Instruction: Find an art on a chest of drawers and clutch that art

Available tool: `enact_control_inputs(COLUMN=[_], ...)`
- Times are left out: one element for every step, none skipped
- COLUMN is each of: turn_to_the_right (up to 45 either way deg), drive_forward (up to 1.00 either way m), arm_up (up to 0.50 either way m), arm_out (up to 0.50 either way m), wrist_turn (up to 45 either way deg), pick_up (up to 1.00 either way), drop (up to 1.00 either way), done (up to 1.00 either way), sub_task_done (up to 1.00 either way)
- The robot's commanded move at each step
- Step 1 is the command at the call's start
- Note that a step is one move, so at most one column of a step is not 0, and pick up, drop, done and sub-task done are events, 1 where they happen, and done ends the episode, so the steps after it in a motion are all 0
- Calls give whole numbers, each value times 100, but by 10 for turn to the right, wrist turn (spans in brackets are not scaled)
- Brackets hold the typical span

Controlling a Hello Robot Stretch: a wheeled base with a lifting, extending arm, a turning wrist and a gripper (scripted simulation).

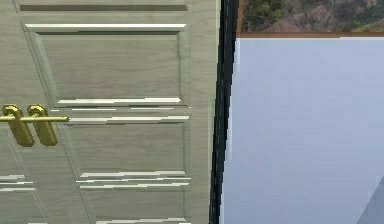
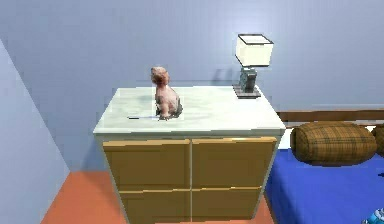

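A small pinkish statue of a seated figure stands on the pale top of a wooden chest of drawers in the arm side view, near the top's middle left. A thin dark stick-like thing lies on the top just left of the statue's base.
A table lamp with a white shade stands at the chest's back right corner. A bed with a blue cover and a brown cushion lies right of the chest. In the forward view a panelled door with brass handles stands close ahead, beside a pale blue wall.
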Motion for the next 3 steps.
enact_control_inputs(turn_to_the_right=[0,0,0], drive_forward=[0,0,0], arm_up=[50,38,0], arm_out=[0,0,50], wrist_turn=[0,0,0], pick_up=[0,0,0], drop=[0,0,0], done=[0,0,0], sub_task_done=[0,0,0])
